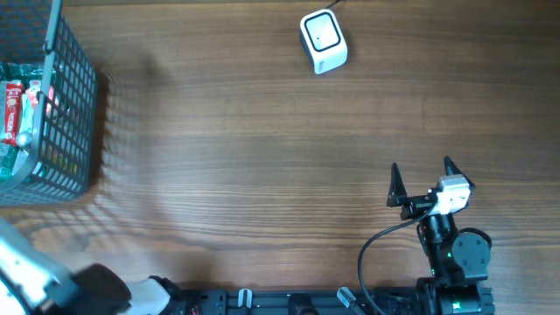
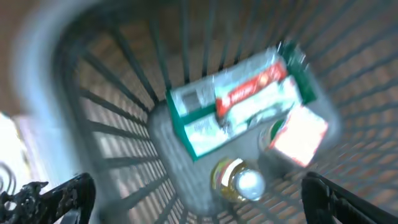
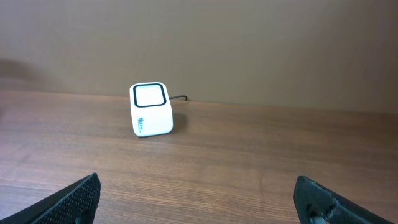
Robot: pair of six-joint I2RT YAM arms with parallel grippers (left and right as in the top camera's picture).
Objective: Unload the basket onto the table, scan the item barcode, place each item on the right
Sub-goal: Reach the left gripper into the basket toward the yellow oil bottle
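Left hand [image 2: 196, 199] is wide open and empty right above the basket [image 2: 112, 81] at the bench's [image 1: 262, 157] left edge, green packet [image 2: 239, 102] lying slantwise below, right hand [image 1: 422, 166] nowhere near.

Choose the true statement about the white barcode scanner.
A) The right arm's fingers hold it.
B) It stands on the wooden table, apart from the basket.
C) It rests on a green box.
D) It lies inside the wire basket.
B: the white scanner stands alone on the wooden table, far from the wire basket, and the right arm's fingers are open and empty.
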